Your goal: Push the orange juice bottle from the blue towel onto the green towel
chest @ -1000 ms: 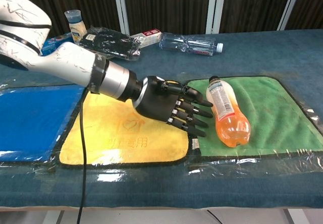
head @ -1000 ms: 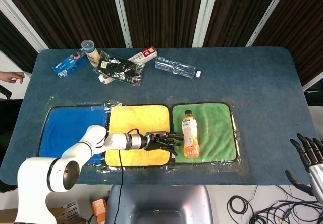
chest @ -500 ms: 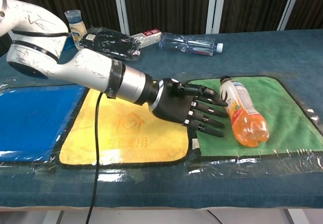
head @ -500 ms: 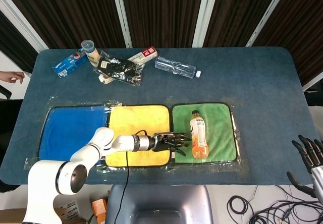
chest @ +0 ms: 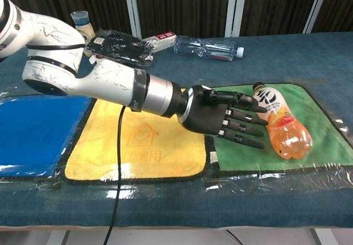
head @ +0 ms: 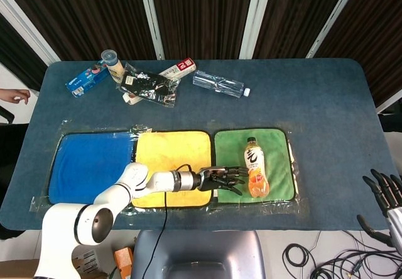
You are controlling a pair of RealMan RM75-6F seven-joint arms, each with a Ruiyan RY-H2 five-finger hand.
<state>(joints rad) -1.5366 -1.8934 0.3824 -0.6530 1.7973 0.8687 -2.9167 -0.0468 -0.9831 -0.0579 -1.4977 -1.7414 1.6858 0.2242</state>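
On green towel [chest: 322,145]: orange juice bottle [chest: 281,128]; right hand [head: 384,194] head-view only.

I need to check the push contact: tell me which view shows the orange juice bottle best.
The chest view: the orange juice bottle fills more frame, lying on the green towel against the left hand. The head view shows it smaller, from above.

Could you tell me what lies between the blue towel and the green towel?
The yellow towel, seen in both views, with the left hand reaching across it toward the green towel.
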